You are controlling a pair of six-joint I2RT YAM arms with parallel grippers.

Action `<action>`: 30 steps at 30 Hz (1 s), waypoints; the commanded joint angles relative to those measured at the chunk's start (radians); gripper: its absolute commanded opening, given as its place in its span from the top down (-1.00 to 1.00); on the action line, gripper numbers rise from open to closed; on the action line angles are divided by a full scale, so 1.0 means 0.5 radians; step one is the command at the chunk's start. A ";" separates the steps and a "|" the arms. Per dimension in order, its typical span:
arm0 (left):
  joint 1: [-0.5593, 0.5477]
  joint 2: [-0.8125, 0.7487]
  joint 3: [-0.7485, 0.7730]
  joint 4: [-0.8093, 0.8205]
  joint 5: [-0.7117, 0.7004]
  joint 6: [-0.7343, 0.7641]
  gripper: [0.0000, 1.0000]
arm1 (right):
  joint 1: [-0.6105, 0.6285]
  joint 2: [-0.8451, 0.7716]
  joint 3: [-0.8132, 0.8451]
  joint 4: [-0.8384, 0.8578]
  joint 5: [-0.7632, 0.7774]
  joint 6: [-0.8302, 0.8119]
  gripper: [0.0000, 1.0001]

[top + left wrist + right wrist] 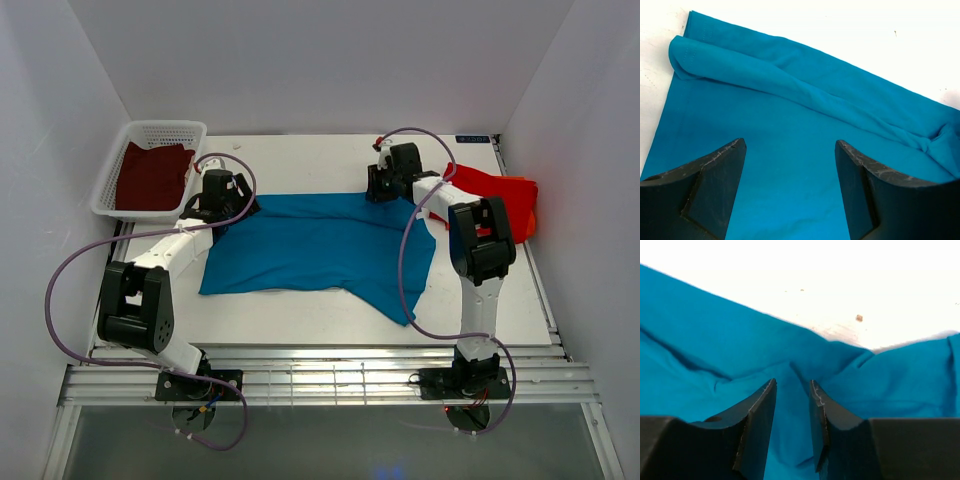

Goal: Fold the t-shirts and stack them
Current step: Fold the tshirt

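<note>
Snagging was the risk: the teal-blue t-shirt [310, 245] lay spread on the table [280, 315], the left pincer [790, 144] released wide above its far-left hem. The right pincer [792, 382] stood narrowly parted astride a wrinkle, which rising might drag.

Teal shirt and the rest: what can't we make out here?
- Right wrist: whether the right gripper pinches the teal shirt; its fingers hide the contact.
- Top: red-orange shirt partly behind the right arm.
- Top: maroon shirt in the basket, too small to judge folds.
</note>
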State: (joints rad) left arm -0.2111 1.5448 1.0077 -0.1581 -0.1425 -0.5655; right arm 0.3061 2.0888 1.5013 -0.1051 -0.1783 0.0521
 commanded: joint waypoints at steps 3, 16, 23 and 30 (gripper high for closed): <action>0.011 -0.062 0.056 -0.009 -0.037 0.014 -0.64 | -0.017 0.056 0.127 -0.041 -0.045 -0.015 0.21; 0.011 -0.043 0.037 0.006 -0.025 -0.001 -0.65 | -0.017 0.010 -0.079 -0.038 -0.103 -0.027 0.21; 0.011 -0.052 0.031 0.006 -0.034 0.002 -0.64 | -0.020 0.038 -0.079 -0.035 -0.097 -0.034 0.29; 0.011 -0.049 0.025 0.006 -0.031 -0.001 -0.64 | -0.017 -0.011 -0.051 -0.029 -0.076 -0.040 0.63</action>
State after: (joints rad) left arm -0.2111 1.5448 1.0080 -0.1574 -0.1490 -0.5659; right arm 0.3004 2.1178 1.4647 -0.1238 -0.2157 0.0433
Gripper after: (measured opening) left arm 0.822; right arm 0.187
